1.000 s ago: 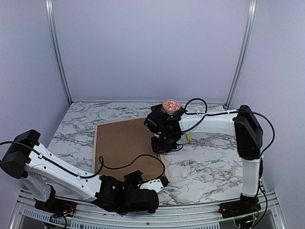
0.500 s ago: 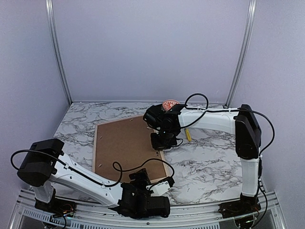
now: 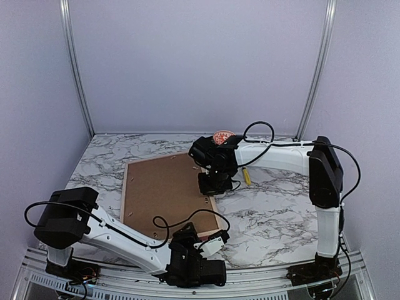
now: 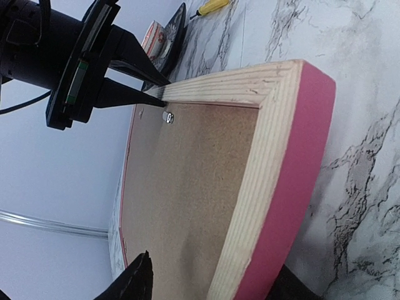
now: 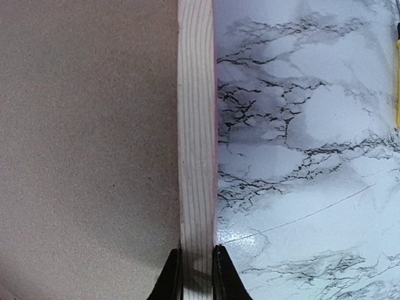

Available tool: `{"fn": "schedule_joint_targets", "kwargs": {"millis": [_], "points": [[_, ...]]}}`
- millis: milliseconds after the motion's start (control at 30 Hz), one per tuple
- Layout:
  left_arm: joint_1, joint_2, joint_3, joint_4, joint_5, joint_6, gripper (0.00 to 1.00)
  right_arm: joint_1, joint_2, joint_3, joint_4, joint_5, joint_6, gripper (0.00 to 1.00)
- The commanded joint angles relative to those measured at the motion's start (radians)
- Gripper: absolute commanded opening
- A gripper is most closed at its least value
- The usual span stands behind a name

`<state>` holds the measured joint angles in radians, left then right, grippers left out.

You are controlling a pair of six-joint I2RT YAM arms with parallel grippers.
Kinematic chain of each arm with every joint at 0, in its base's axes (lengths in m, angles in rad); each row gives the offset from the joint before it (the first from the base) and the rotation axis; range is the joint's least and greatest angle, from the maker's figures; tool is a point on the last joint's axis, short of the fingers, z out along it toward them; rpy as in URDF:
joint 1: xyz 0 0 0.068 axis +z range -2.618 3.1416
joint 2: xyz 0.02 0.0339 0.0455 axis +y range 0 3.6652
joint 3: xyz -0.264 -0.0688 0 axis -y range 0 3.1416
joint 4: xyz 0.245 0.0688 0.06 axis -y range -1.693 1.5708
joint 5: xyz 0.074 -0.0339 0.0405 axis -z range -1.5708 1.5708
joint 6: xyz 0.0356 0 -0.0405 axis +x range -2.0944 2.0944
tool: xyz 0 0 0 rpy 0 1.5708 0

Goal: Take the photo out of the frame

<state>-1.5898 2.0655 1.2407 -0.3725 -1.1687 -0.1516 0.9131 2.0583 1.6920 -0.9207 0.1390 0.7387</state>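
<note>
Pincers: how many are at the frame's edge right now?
2. The right pincer is shut on the right rail of the frame; the left pincer straddles its near right corner, jaws apart, contact unclear.

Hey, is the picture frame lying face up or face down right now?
Face down: the frame has its bare wood back and brown backing board facing up.

The frame [image 4: 275, 181] lies face down on the marble table [image 4: 350, 56], its near corner showing a pink outer edge and pale wooden back. Inside sits the brown backing board [image 4: 187, 200], with several small metal tabs around its edges. The right gripper [image 4: 161, 92] sets its 2 black fingertips on the right rail. Beyond lie a red-and-white patterned dish [image 4: 156, 39] and a yellow screwdriver [image 4: 212, 6]. The left gripper [image 4: 212, 278] straddles the corner, jaws apart.
</note>
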Motion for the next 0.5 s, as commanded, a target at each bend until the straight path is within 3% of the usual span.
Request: {"fn": "schedule_joint_targets", "kwargs": {"millis": [0,167,267,467], "points": [[0.012,0.017,0.028,-0.03,-0.103,-0.026,0.5,0.006,-0.063,0.032,0.038,-0.022,0.036,0.0],[0.018,0.0,0.022,-0.029,-0.139,-0.059,0.35,0.024,-0.093,0.028,0.08,-0.008,0.027,0.02],[0.028,-0.017,0.014,-0.027,-0.167,-0.086,0.26,0.038,-0.128,0.012,0.124,-0.004,0.008,0.15],[0.056,-0.078,-0.008,-0.008,-0.221,-0.137,0.09,0.043,-0.243,-0.053,0.263,-0.027,-0.051,0.49]]}}
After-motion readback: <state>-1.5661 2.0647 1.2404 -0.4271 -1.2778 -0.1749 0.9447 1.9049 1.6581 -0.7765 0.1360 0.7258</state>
